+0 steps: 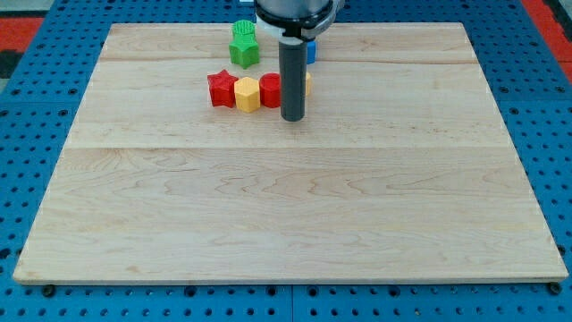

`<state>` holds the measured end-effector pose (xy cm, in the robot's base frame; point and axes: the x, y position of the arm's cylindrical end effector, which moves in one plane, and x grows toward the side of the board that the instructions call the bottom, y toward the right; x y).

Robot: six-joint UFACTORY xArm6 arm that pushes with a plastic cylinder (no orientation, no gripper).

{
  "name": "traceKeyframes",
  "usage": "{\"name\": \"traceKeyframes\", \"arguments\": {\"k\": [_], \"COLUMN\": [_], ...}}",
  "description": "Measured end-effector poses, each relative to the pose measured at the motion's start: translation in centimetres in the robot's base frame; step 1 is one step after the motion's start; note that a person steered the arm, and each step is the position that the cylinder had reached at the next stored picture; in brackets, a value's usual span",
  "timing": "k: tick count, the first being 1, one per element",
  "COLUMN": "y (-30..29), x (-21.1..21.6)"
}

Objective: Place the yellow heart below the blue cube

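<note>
Dark and upright, my tip [293,118] sits on the wooden bench [286,215] just in front of a row of blocks; there is no gripper to report, only the rod. Directly behind the rod a sliver of yellow [307,85] shows, likely the yellow heart, touching the rod's right edge. Farther back, the blue cube [311,50] peeks out, mostly hidden. Left lie a red block [270,90], a yellow block [247,93], another red [221,88] and a green block [244,45].

Green block [243,46], two red blocks [221,88] flanking a yellow one [247,93], dark rod, pale wooden board [286,197]
</note>
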<state>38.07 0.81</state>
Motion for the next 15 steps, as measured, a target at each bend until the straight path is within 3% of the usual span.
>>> {"name": "traceKeyframes", "arguments": {"k": [2, 5, 7, 11, 13, 15], "y": [0.2, -1.3, -3.3, -3.2, 3.6, 2.5], "x": [-2.3, 1.7, 9.9, 18.9, 23.1, 6.3]}}
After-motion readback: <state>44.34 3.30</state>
